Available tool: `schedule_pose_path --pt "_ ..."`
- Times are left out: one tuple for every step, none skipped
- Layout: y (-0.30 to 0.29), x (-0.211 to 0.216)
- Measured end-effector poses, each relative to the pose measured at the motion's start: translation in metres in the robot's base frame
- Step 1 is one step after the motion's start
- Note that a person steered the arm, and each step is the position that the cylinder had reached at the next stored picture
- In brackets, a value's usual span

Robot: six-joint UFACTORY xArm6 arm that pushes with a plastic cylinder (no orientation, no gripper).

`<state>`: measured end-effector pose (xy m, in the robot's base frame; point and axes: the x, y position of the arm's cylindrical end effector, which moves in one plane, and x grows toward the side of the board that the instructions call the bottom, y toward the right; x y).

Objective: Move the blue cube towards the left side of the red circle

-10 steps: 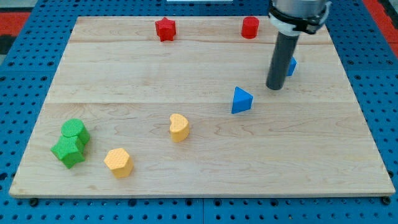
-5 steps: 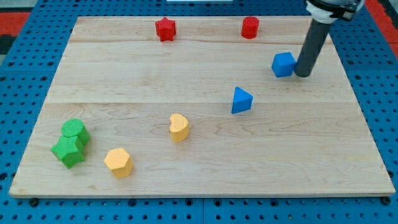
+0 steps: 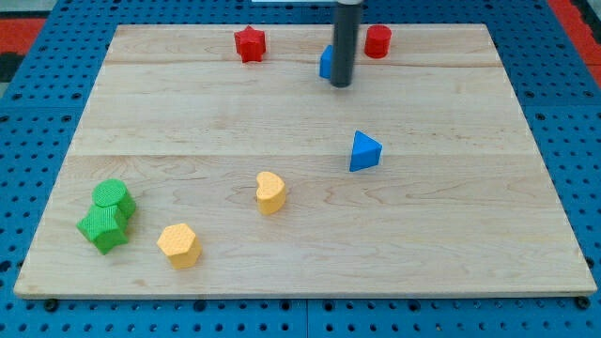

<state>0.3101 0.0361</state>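
My tip (image 3: 341, 84) rests on the board near the view's top, right against the blue cube (image 3: 326, 62), which shows only as a sliver at the rod's left edge (the rod covers the rest). There is no claw on this arm, so nothing is gripped; the rod only pushes. The cube sits just left of the red circle (image 3: 377, 41), slightly below it and apart from it. The push looks close to finished. Any next move should be a small nudge at most, avoiding the circle and stopping well short of the red star (image 3: 249, 43).
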Motion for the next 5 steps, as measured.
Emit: schedule_pose_path --pt "-0.007 -0.018" --pt "-0.006 -0.040" --pt "0.005 -0.043" --pt "0.018 -0.043" --pt "0.033 -0.043"
